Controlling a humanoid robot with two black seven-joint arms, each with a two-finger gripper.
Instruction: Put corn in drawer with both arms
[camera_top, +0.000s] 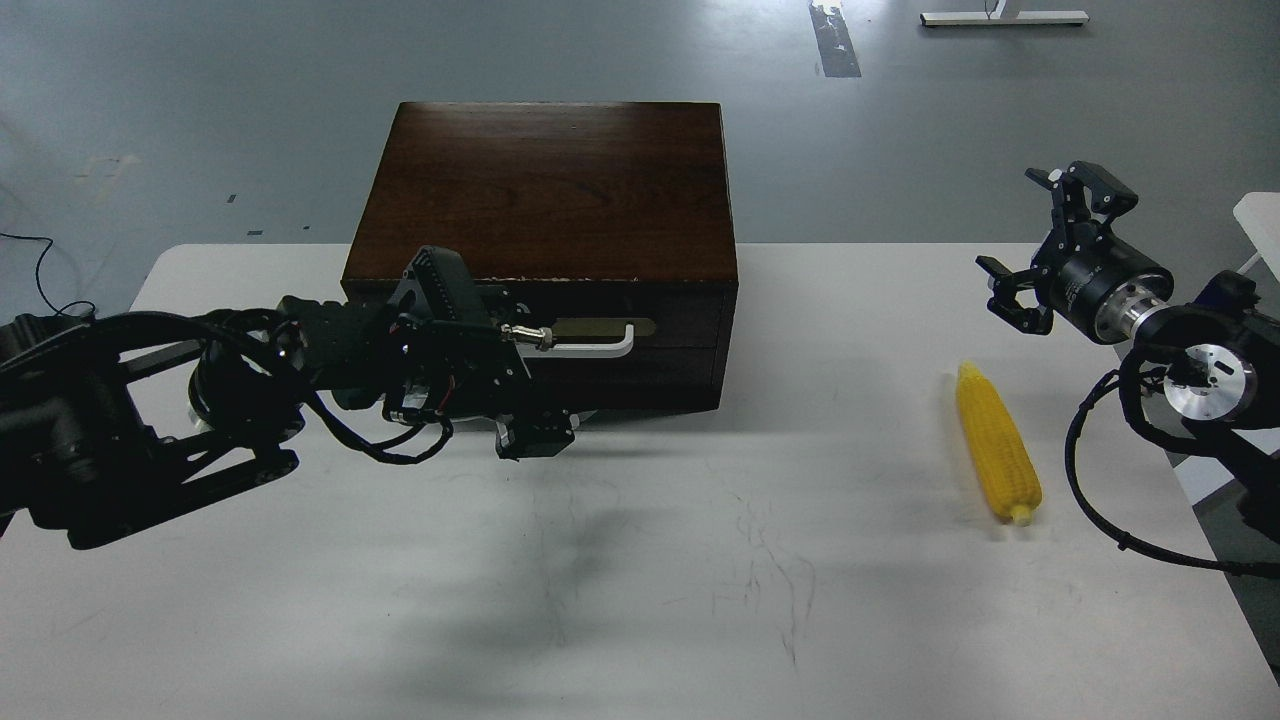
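The corn (996, 445) lies on the white table at the right, tip pointing away from me. The drawer (672, 318) is the upper front of the dark brown wooden box and looks closed; its white bar handle (598, 346) sits on a brass plate. My left gripper (505, 375) is in front of the left part of the drawer front, at the handle's left end, hiding that part. It is too dark to tell its fingers apart. My right gripper (1045, 242) is open and empty in the air, above and behind the corn.
The box (550, 180) stands at the table's back middle, with a plain panel (660, 380) below the drawer. The table's right edge (1190, 500) runs close to the corn. A black cable (1090, 490) hangs from the right arm beside it.
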